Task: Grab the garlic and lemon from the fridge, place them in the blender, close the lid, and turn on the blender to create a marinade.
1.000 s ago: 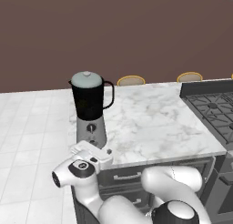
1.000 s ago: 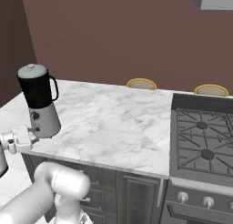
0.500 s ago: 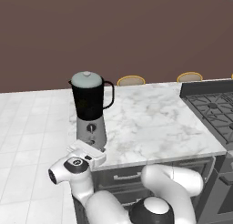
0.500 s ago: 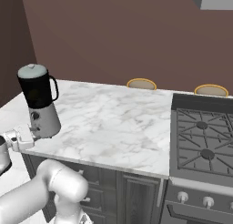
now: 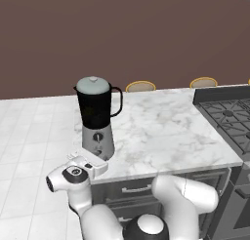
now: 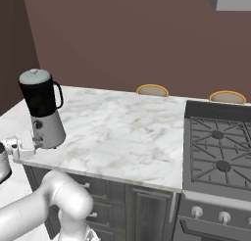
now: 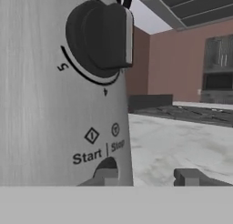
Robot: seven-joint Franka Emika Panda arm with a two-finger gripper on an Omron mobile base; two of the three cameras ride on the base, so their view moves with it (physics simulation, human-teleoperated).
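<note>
Gripper (image 7: 148, 176) fingers apart, low in hand view, at blender (image 5: 96, 118) base below dial (image 7: 101, 36); lid (image 5: 93, 85) on.

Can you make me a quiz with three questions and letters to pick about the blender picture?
1. Where does the blender stand?
A. on the stove
B. near the marble counter's left end
C. on the floor

2. What colour is the lid?
A. pale grey-green
B. red
C. black

3. Is the lid on the jar?
A. lying on the counter
B. held by the pincer
C. sitting on the jar

Answers: B, it stands by the counter's left edge. A, the domed cap looks pale grey-green. C, it caps the dark jar.
</note>
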